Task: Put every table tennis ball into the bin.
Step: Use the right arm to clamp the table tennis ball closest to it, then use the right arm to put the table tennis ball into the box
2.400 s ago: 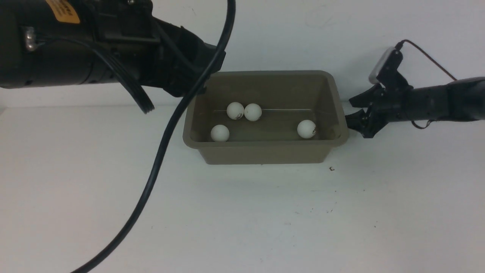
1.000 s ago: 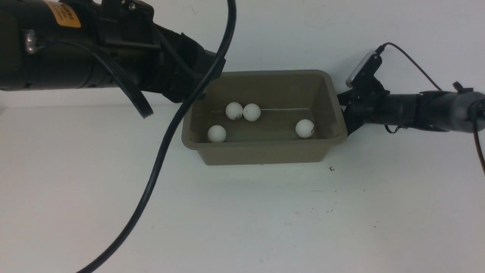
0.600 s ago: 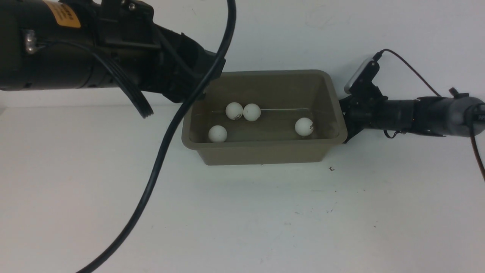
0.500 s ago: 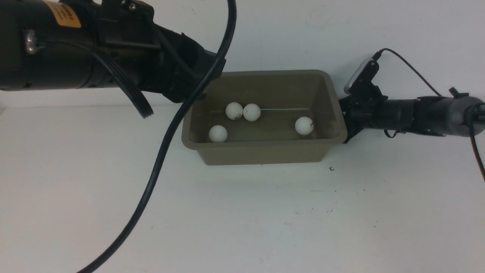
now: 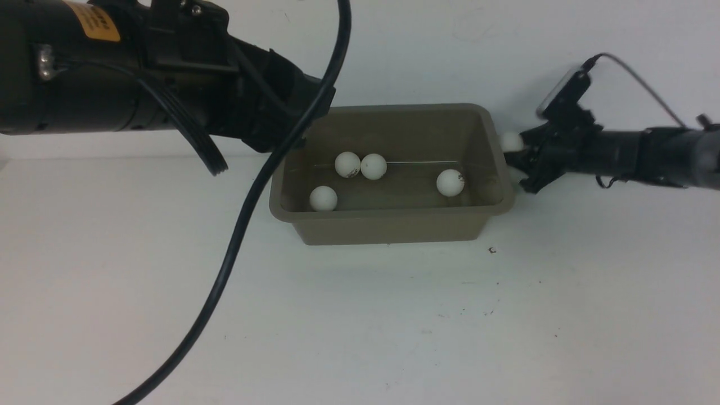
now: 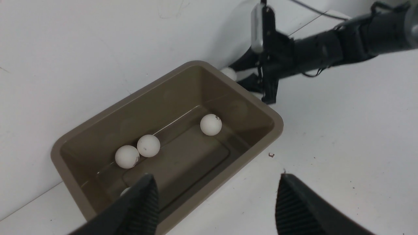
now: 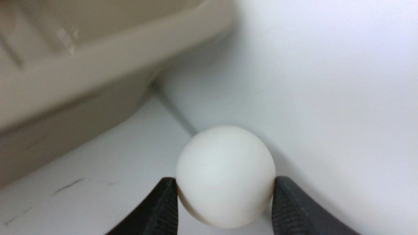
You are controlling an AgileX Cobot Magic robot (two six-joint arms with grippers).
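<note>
Ball five in the gripper, four already in the bin.

Four table tennis balls lie on the floor of the bin (image 5: 394, 228): a touching pair (image 5: 347, 164) (image 5: 373, 166) toward the far wall, one (image 5: 323, 198) in the near left corner, and one (image 5: 450, 182) alone toward the right end. The fifth ball (image 7: 225, 176) is pinched between the jaws of the right gripper (image 7: 225, 195), just outside the bin's right rim and not yet over the opening; whether it has left the table (image 5: 360, 315) I cannot tell. The left gripper (image 6: 216, 178) hangs over the bin's left end, jaws spread, holding nothing. By my reckoning the task is nearly done: what is left is to carry this last ball over the rim and let it go.
</note>
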